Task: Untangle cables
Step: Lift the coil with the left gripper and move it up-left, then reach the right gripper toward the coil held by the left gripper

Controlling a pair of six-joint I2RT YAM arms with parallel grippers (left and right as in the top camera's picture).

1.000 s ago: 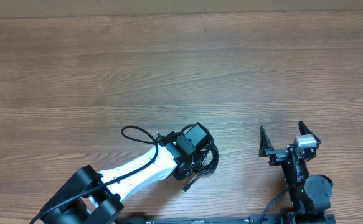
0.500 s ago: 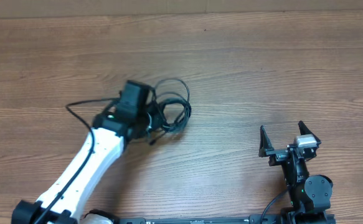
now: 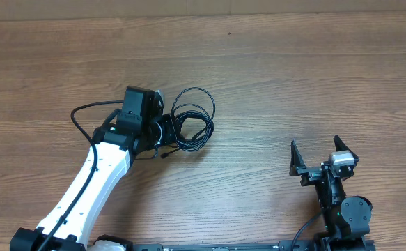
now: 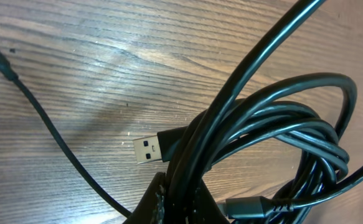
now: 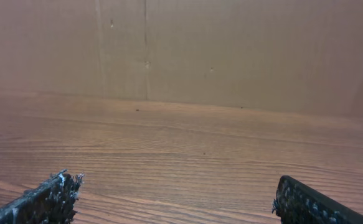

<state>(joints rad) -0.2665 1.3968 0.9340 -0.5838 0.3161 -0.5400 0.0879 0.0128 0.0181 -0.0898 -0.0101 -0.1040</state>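
Note:
The cables (image 3: 194, 120) are thin black cords looped in a small bundle left of the table's middle. My left gripper (image 3: 164, 132) is shut on the bundle's left side. In the left wrist view the loops (image 4: 281, 124) fill the right half, pinched between my left gripper (image 4: 190, 208) at the bottom edge. A silver USB plug (image 4: 149, 150) sticks out to the left and a grey plug (image 4: 249, 205) lies beside the fingers. One loose strand (image 4: 50, 134) trails over the wood. My right gripper (image 3: 319, 155) stands open and holds nothing near the front right, and its jaws (image 5: 181, 205) frame bare table.
The wooden table (image 3: 293, 77) stretches back to a brown wall (image 5: 231, 50). The left arm's own thick black wire (image 3: 84, 111) arcs beside its wrist. The right arm's base (image 3: 349, 213) sits at the front edge.
My left arm has carried the cable bundle from the front middle of the table up and to the left, then settled slightly lower left. The right arm has stayed still.

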